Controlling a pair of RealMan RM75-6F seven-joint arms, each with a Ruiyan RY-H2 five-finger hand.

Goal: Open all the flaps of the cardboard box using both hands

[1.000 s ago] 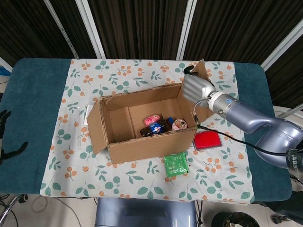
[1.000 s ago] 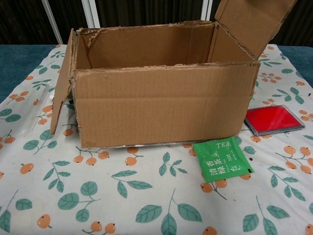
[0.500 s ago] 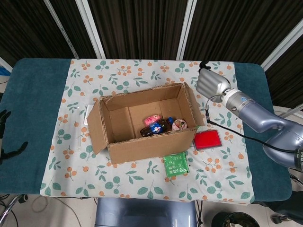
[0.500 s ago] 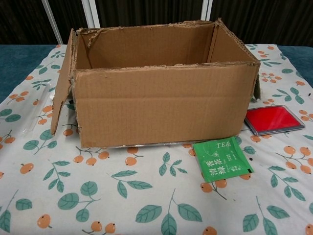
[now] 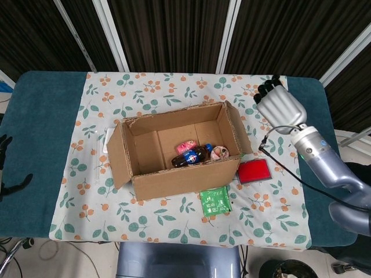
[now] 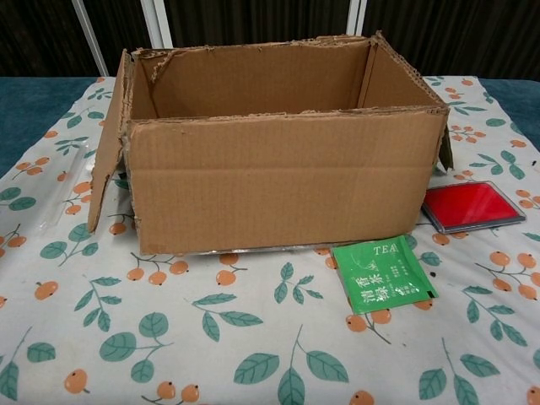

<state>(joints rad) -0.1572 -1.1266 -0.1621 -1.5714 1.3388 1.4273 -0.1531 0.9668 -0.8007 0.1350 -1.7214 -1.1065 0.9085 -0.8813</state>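
The cardboard box (image 5: 177,147) sits at the middle of the head view on the floral tablecloth (image 5: 156,226), its top open and small packets lying on its floor. Its left flap (image 5: 117,154) hangs outward and down, and its right flap (image 5: 240,128) is folded down along the right wall. The corrugated board looks light and fairly stiff, with ragged torn edges that could crumple under a hard pinch, so the free edge of a flap near its middle looks the best hold, with the box steadied so it does not slide. The right hand (image 5: 280,103), at the upper right, holds nothing, its fingers curled loosely over, well clear of the box. The left hand (image 5: 7,168) barely shows at the far left edge; I cannot tell its state.
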